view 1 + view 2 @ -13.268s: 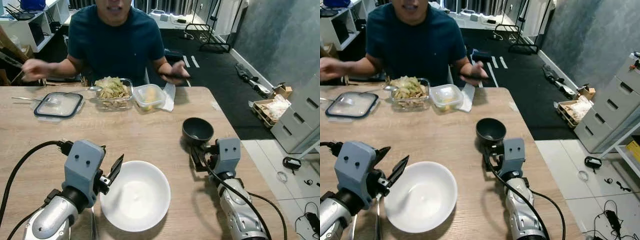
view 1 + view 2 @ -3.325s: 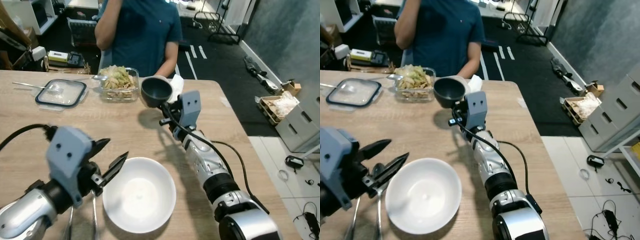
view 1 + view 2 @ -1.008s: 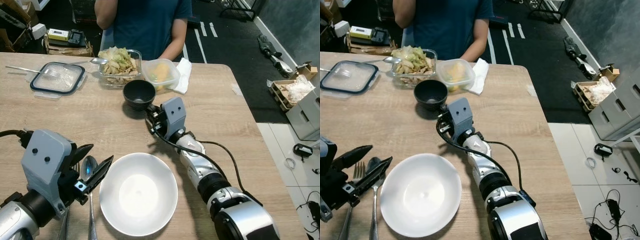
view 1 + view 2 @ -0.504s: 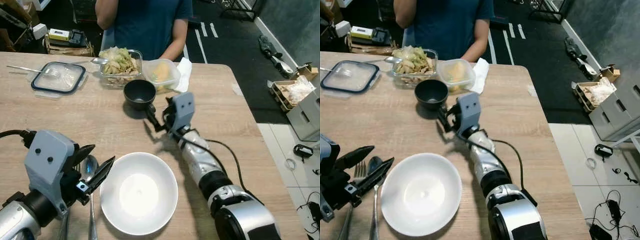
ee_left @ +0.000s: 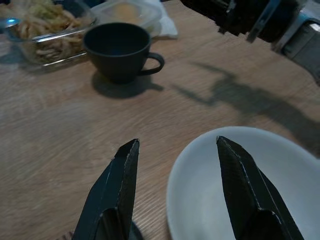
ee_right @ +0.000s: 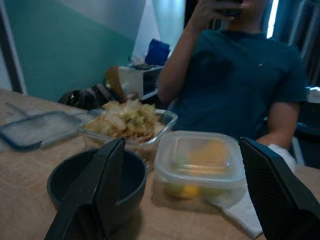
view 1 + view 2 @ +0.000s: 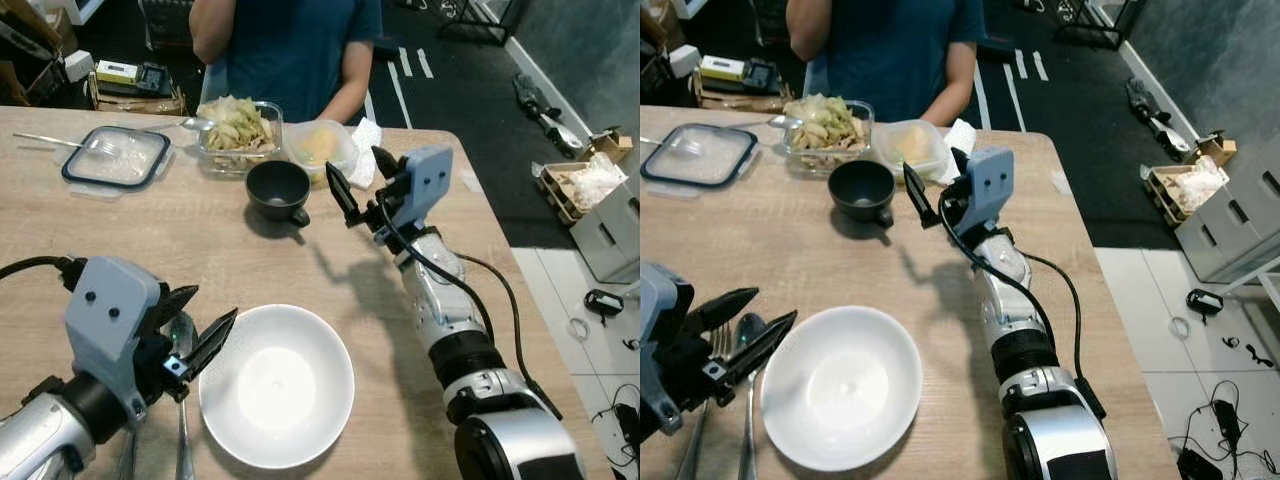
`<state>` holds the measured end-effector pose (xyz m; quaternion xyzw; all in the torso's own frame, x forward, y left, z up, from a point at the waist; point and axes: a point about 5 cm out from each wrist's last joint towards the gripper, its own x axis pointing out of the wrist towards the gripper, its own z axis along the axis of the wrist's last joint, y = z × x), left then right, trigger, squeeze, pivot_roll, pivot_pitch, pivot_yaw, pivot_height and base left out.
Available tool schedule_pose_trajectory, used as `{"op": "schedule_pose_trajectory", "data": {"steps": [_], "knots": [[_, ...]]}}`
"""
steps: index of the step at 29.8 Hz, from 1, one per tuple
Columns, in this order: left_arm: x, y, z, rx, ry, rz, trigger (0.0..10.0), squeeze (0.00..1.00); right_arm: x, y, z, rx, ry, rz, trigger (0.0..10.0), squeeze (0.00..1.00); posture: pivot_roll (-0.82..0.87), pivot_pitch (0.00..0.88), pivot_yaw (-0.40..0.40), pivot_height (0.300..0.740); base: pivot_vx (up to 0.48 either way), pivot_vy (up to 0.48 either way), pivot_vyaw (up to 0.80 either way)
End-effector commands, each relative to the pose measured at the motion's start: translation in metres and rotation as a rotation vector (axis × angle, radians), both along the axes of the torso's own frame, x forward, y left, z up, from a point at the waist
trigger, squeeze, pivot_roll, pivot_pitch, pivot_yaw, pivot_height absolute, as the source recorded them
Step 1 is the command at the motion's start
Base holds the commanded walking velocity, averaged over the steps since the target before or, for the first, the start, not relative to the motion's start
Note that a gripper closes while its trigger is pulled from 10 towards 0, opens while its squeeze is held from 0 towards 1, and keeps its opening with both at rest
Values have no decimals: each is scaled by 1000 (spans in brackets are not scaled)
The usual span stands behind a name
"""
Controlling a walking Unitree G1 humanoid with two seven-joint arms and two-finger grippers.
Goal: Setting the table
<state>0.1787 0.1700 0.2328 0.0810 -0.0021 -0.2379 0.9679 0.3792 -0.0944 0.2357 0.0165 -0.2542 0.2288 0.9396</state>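
Observation:
A dark cup (image 7: 277,188) stands upright on the wooden table (image 7: 450,330), its handle toward me, just in front of the food containers. My right gripper (image 7: 358,178) hovers open above the table to the cup's right, apart from it; in the right wrist view the cup (image 6: 95,182) sits by one finger. A white bowl (image 7: 277,385) rests near the front edge. My left gripper (image 7: 200,325) is open at the bowl's left rim, holding nothing, over a spoon (image 7: 748,335) and fork (image 7: 708,348). In the left wrist view, bowl (image 5: 250,185) and cup (image 5: 117,50) lie ahead.
A person in a dark blue shirt (image 7: 290,40) sits at the far side. Before them are a glass dish of salad (image 7: 235,125), a lidded plastic tub (image 7: 320,145), a napkin (image 7: 367,135), and a lid with a fork (image 7: 112,157). The table's right edge drops to the floor.
My right gripper has drawn back from the cup's handle, risen and swung right, fingers apart. The cup stays on the table. The left gripper has barely moved.

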Motion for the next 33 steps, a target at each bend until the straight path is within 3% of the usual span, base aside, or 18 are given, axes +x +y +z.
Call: {"op": "schedule_pose_trajectory", "data": {"steps": [1,3,6,8,9,12,14,15,16,19,20,24,29,33], "knots": [[2,0,-3,1,5,5,10000,0,0,0,10,64,-9,-30,10000,0,352,89,-12,740,0,0,0],[3,0,-3,1,2,6,10000,0,3,2,16,113,9,-35,10000,0,352,84,-12,740,0,0,0],[5,-1,-2,0,-5,6,10000,0,20,10,12,113,187,-115,10000,0,356,82,-16,740,0,0,0],[5,-1,-3,0,-7,6,10000,0,24,11,10,104,240,-132,10000,0,356,82,-16,740,0,0,0],[6,-2,-3,0,-7,6,10000,0,26,12,12,149,268,-111,10000,0,354,78,-18,740,0,0,0],[7,-2,-3,1,-10,6,10000,0,30,16,25,226,287,-56,10000,0,357,79,-18,740,0,0,0],[7,-2,-3,1,-10,6,10000,0,30,16,25,226,287,-56,10000,0,357,79,-18,740,0,0,0],[7,-2,-1,5,-15,-3,10000,0,31,33,29,136,362,129,10000,0,354,81,-24,740,0,0,0],[7,-2,0,7,-17,-9,10000,0,30,40,27,62,390,204,10000,0,354,81,-24,740,0,0,0],[6,-2,2,10,-21,-20,10000,0,29,45,22,-18,426,256,10000,0,353,85,-27,740,0,0,0],[5,-1,3,12,-26,-27,10000,0,25,53,17,-97,460,341,10000,0,351,91,-29,740,0,0,0],[5,-1,2,15,-24,-22,10000,0,21,62,12,-131,483,409,10000,0,352,95,-27,740,0,0,0],[4,-2,2,14,-18,-23,10000,0,18,68,-9,-184,529,387,10000,0,357,103,-21,740,0,0,0],[4,-1,2,15,-16,-23,10000,0,18,66,-12,-186,539,386,10000,0,356,99,-17,740,0,0,0]]}}
